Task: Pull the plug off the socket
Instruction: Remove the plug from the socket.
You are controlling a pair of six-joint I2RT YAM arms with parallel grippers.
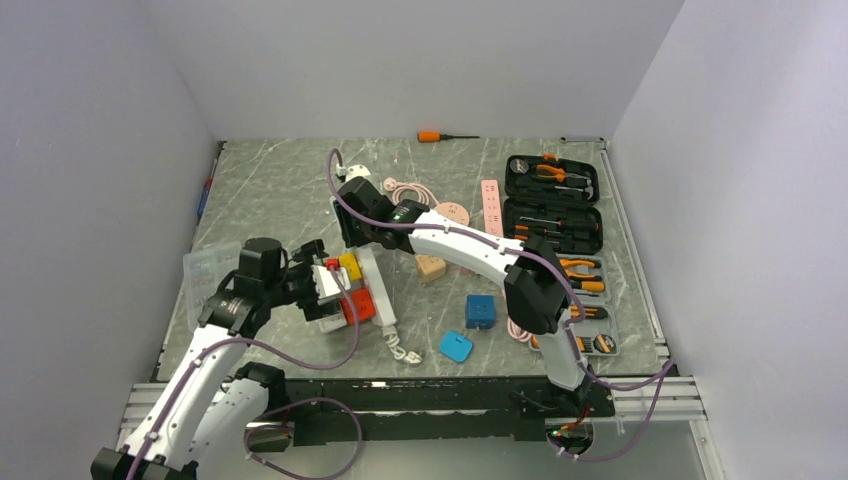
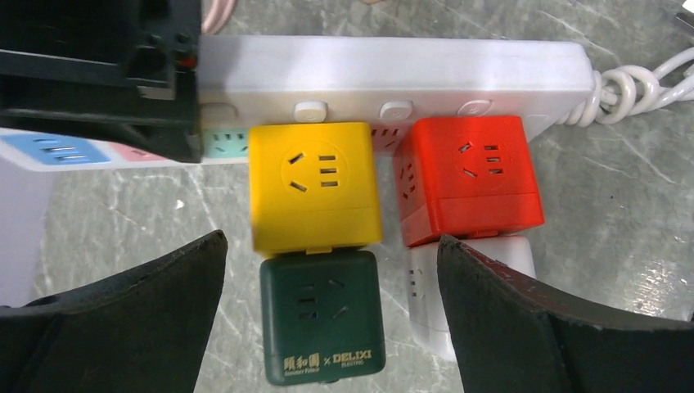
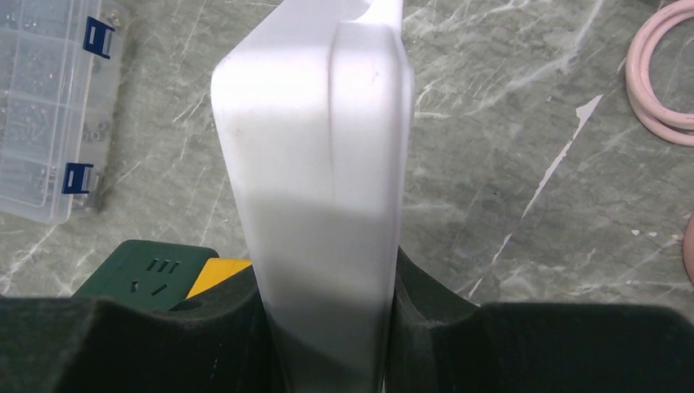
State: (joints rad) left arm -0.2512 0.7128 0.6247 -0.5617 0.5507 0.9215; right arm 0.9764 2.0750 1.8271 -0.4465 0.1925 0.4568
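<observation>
Plugs first: I see 4 cube-shaped adapters bunched on the long white plastic power strip, over the grey marbled table in front of the left arm. The strip is lifted off the table.

From the left wrist, the yellow cube adapter and the red cube adapter sit side by side against the strip's socket face, with a narrow gap between them. The dark green cube adapter touches the yellow one's near side. A white cube adapter sits the same way below the red one. I can't tell how deep any of them is seated.

Left gripper is spread wide, its 2 black fingers straddling the yellow-green pair, nothing gripped.

Right gripper is clamped on the strip's far end, black foam pads pressed on both flat sides of the white body.

A coiled white cord leaves the strip's near end. A clear plastic organiser box lies just left of the left gripper. A pink coiled cable lies beyond the strip. An open black tool case is at the right, well apart.
</observation>
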